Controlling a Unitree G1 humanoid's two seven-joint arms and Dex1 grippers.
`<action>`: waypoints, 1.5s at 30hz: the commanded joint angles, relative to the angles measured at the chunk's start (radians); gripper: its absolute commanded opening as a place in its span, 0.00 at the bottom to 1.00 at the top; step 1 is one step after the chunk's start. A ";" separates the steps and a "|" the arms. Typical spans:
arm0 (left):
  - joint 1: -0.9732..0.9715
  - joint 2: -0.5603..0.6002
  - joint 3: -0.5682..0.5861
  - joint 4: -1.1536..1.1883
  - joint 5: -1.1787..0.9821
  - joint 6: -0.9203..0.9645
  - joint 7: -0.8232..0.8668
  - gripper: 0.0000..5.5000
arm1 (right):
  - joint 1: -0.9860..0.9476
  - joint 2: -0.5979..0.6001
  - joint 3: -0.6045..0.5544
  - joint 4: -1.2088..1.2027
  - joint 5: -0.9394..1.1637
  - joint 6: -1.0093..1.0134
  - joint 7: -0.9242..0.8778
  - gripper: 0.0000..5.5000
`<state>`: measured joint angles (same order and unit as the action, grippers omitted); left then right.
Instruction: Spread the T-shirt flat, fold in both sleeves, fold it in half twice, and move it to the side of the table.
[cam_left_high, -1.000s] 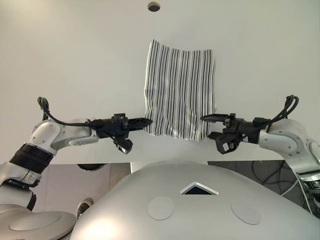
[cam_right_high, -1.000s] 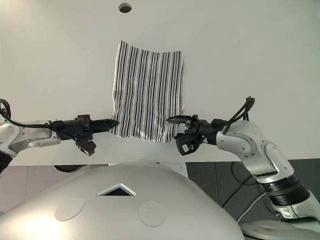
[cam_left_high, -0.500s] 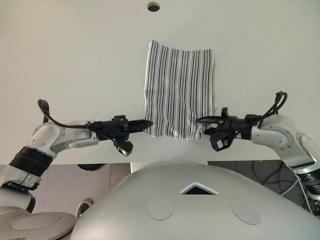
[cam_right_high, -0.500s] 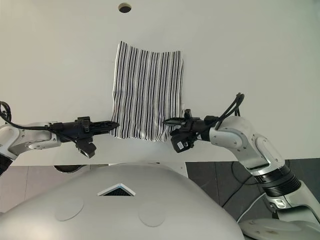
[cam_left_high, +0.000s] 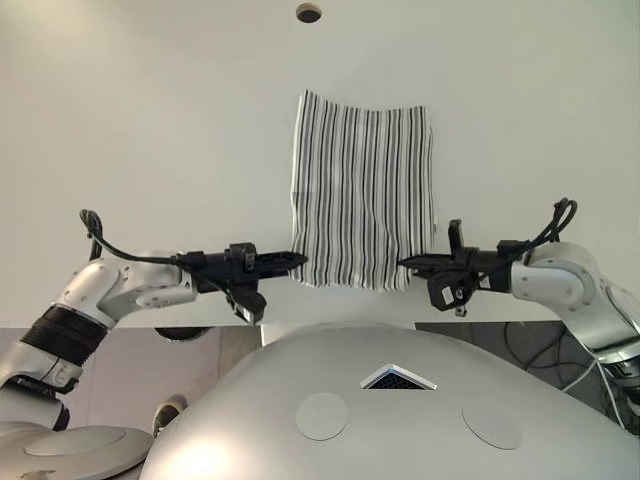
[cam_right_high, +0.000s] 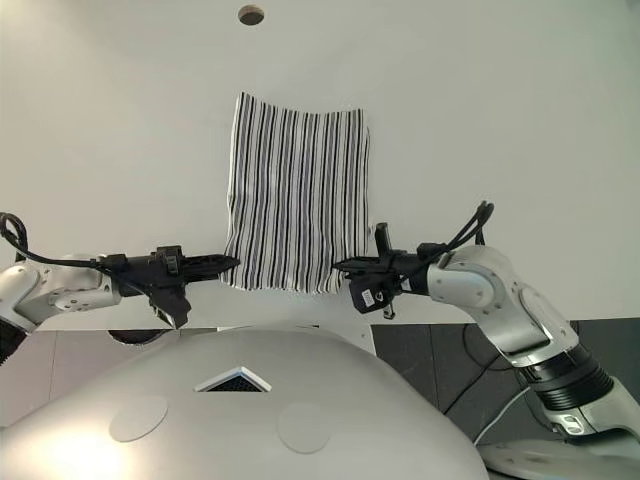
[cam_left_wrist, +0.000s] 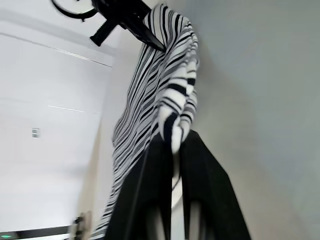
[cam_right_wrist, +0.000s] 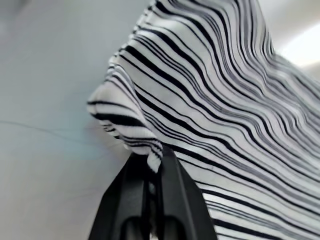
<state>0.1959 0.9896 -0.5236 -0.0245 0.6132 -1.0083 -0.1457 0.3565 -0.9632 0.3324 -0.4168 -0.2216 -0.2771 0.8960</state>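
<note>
At the near hem, left gripper (cam_left_high: 300, 259) and right gripper (cam_left_high: 404, 263) each pinch a shirt (cam_left_high: 362, 190) corner; best lift evenly, hem taut.

Both near corners of the black-and-white striped cloth T-shirt (cam_left_high: 362, 190) disappear between the tips of my left claw (cam_left_high: 298, 259) and my right claw (cam_left_high: 404, 263); from my head camera the pinched cloth itself is hidden. Whether sleeves lie folded underneath, I cannot tell. At my left wrist, my black fingers (cam_left_wrist: 145, 200) and a stretch of the shirt run off the frame's edge, and my right claw beyond is cropped too. At my right wrist, the stripes spill past the frame on three sides.
</note>
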 joint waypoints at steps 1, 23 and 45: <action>0.093 0.082 -0.005 -0.071 -0.151 0.050 -0.130 0.01 | 0.106 -0.089 -0.137 -0.050 0.133 0.011 0.034 0.00; 0.221 0.032 0.250 -0.416 -0.671 0.352 -0.330 0.01 | 0.146 -0.015 -0.294 -0.155 0.288 -0.024 0.077 0.00; -0.225 -0.454 0.169 0.129 -0.202 0.660 -0.218 0.07 | -0.519 0.207 -0.043 0.445 0.195 0.109 0.151 0.06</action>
<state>0.0128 0.5423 -0.3315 0.0260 0.3529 -0.3729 -0.3758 -0.1277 -0.7655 0.2568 -0.0094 -0.0021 -0.1740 1.0228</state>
